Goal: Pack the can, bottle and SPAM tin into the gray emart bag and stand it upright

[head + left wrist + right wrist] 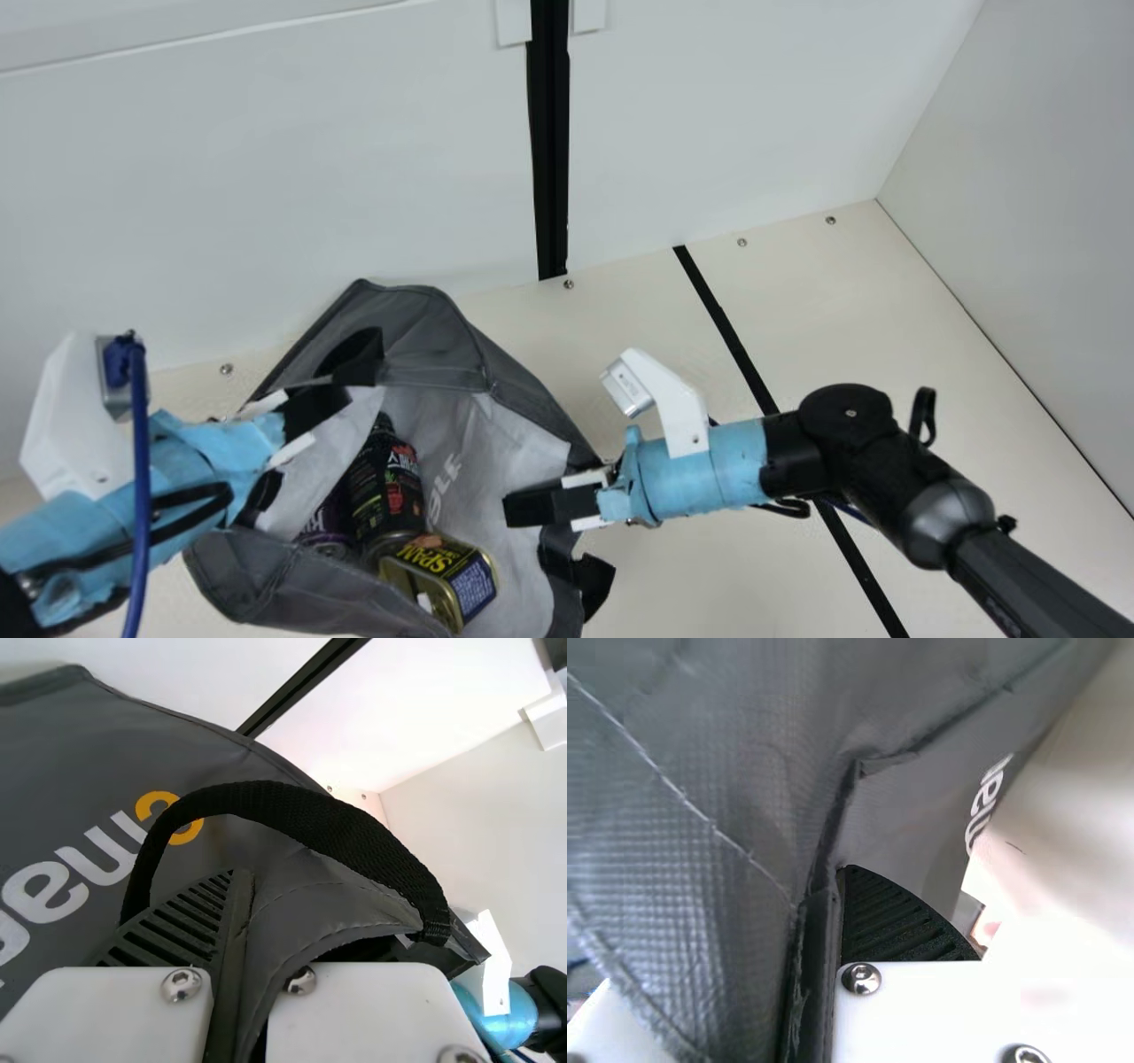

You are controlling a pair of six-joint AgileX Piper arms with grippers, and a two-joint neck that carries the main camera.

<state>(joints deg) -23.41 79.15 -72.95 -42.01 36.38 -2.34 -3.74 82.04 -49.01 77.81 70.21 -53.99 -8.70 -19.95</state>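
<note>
Gray emart bag (434, 332) is on the L half of the table (815, 301), its far side up by the back edge; mouth open twd the neck cam, pale lining showing. Can't tell if its base sits flat on the table.

All 3 items are in the bag: purple can (330, 539) on the L, partly hidden; dark bottle (386, 496) w/ red + green label next to it, narrow end twd the back edge; SPAM tin (440, 576) tilted by the bottle's wide end, nearer the table's front edge.

L gripper (330, 403): pinching the bag's rim on its L side; L wrist view has the fabric btwn the fingers, w/ a black handle (292, 806) arching just beside + the bag's lettering past it.

R gripper (514, 509): pinching the bag's rim on its R side, tips over the lining; R wrist view has a fold of gray fabric against the ribbed finger (895, 921). R arm (846, 434) crosses above the black strip (726, 323) on the table.
</note>
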